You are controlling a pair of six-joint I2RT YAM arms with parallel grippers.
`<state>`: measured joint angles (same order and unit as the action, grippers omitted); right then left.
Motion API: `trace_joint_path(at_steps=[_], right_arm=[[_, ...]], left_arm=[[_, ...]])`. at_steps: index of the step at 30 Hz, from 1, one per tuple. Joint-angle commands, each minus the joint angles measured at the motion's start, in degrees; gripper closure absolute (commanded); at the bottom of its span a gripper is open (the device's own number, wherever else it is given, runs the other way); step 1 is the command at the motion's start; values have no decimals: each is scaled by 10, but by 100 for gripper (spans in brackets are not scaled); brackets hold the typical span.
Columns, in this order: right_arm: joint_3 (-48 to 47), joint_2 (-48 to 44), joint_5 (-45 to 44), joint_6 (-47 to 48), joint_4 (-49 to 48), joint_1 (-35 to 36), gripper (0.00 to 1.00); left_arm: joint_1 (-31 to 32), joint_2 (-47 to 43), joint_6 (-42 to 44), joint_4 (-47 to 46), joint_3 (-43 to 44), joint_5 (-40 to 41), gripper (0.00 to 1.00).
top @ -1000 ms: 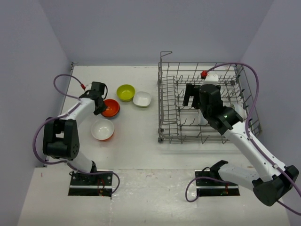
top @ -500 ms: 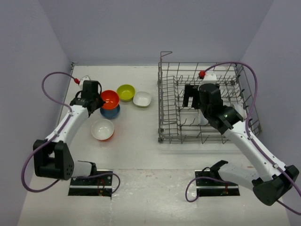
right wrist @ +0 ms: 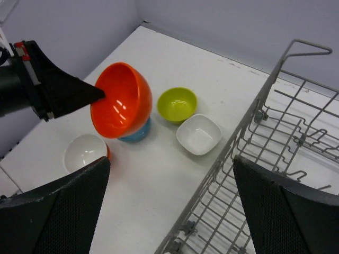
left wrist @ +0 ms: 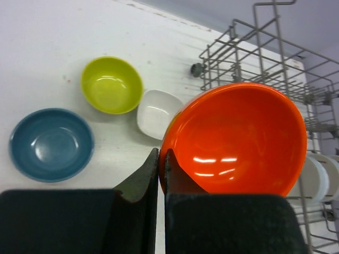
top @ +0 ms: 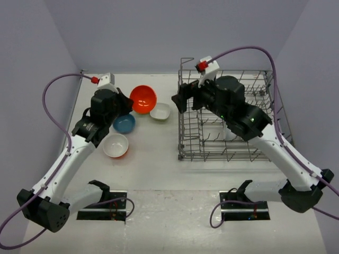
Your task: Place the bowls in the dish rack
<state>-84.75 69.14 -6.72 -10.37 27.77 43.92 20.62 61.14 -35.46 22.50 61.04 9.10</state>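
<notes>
Left gripper (left wrist: 161,159): fingers pinched on rim of glossy orange bowl (left wrist: 238,137). Bowl raised off white table (top: 153,153), tilted on edge, left of grey wire dish rack (top: 181,138).
Right gripper (right wrist: 169,161): fingers spread wide, holding nothing, over rack's left wall.
On table: blue bowl (top: 124,123), yellow-green bowl (left wrist: 111,84), white squarish bowl (top: 160,111), white-lined orange bowl (top: 115,145).

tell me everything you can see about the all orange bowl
The orange bowl is small, round and glossy, orange inside and out, empty, like glazed ceramic or plastic. The left claw is shut on its rim, one finger inside and one outside. It hangs clear of the table, tipped on its side with the opening turned away from the dish rack, near the blue bowl. Nothing else touches it.
</notes>
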Motion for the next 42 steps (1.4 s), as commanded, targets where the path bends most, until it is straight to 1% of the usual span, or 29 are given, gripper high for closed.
trace_joint_path(at_steps=[1,3,6,7,9,11,12,13,14,16,17,24,25,26,28,29,30,32,36,38,39,40,42], right_arm=[[-66,73,3,-9,16,18,1],[-101,100,-10,-23,38,30,1],[-134,143,-49,-34,61,44,2],[-142,153,-71,-37,70,46,3],[-161,176,-90,-43,90,55,7],[-162,183,-127,-53,94,63,19],[-161,188,-139,-55,98,64,24],[-167,192,-158,-66,105,66,33],[-170,201,-198,-82,126,67,39],[-176,207,-238,-100,143,70,43],[-179,209,-260,-110,154,72,48],[-176,214,-333,-126,171,91,51],[-176,216,-334,-126,171,92,55],[-177,219,-341,-130,176,93,66],[-183,225,-351,-132,178,93,82],[-185,229,-356,-133,180,93,96],[-189,231,-373,-135,182,94,100],[-195,238,-387,-133,180,95,100],[-197,240,-433,-105,163,95,100],[-196,236,-463,-82,149,95,100],[-199,235,-484,-49,140,93,100],[-202,234,-496,-34,137,90,100],[-211,231,-511,15,134,72,100]], left_arm=[[30,1,-27,-54,41,-6,100],[44,10,-34,-70,44,-10,100],[87,26,-37,-78,61,-3,100],[97,29,-38,-78,72,2,100],[121,44,-36,-78,84,21,100],[134,52,-36,-77,95,33,100],[143,56,-37,-77,96,36,100],[149,58,-41,-75,98,44,100],[158,59,-44,-74,100,65,100],[164,61,-52,-70,102,83,100],[166,64,-52,-69,104,93,100],[189,87,-63,-55,125,127,100],[191,87,-62,-55,126,127,100],[195,87,-62,-55,127,133,100],[196,87,-62,-54,128,140,100],[198,87,-62,-54,128,140,100],[198,88,-63,-54,129,140,100],[201,91,-63,-54,131,134,100],[205,100,-51,-66,136,97,100],[207,100,-41,-75,135,80,51],[207,100,-37,-80,135,60,26],[207,99,-30,-84,133,51,0],[208,99,-25,-88,132,36,0]])
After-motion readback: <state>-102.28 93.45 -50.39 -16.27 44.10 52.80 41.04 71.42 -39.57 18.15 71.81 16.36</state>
